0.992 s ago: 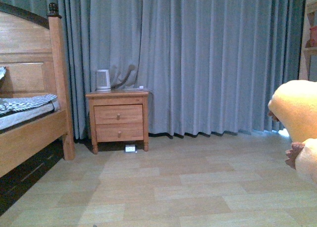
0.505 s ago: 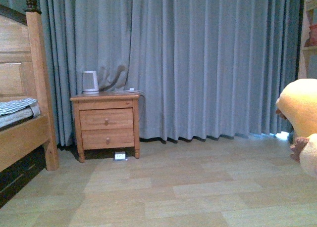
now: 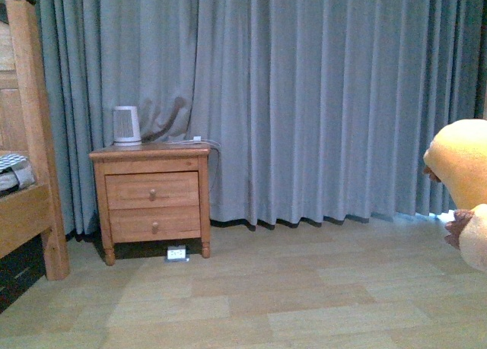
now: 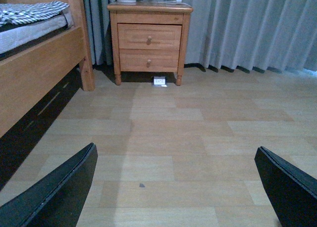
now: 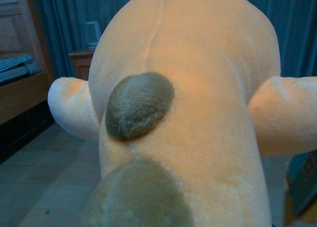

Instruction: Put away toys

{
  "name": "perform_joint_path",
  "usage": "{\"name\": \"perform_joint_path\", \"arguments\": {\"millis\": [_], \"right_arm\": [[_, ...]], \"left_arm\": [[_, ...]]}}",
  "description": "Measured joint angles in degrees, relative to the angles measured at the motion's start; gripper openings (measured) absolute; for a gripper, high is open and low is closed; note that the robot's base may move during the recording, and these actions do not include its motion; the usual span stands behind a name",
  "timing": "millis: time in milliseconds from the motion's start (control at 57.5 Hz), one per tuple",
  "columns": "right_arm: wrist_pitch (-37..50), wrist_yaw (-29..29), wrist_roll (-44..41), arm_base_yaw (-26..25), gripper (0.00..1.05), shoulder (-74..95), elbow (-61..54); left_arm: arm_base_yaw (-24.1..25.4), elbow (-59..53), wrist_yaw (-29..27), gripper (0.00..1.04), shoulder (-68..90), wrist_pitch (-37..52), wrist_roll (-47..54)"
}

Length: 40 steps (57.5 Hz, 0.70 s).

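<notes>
One plush toy (image 3: 459, 165), orange-yellow, appears at the front view's right edge and fills the right wrist view. The right gripper is hidden, so its state cannot be told. The left gripper (image 4: 176, 150) has its fingers wide apart above the wooden floor (image 4: 198, 128).

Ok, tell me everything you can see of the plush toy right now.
The plush toy is soft, fuzzy orange-yellow fabric with a rounded, pillow-like body and a seam running along it. Two paler yellow limbs stick out sideways, and brownish paw patches sit on it. In the front view it shows only partly at the right edge, seemingly raised above the floor; it fills the right wrist view. What holds it is hidden.
</notes>
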Motion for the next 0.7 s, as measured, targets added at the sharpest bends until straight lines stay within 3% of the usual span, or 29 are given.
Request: {"name": "perform_joint_path", "arguments": {"millis": [696], "right_arm": [[0.0,0.0,0.0,0.0,0.17,0.0,0.0]], "left_arm": [[0.0,0.0,0.0,0.99,0.0,0.0,0.0]]}}
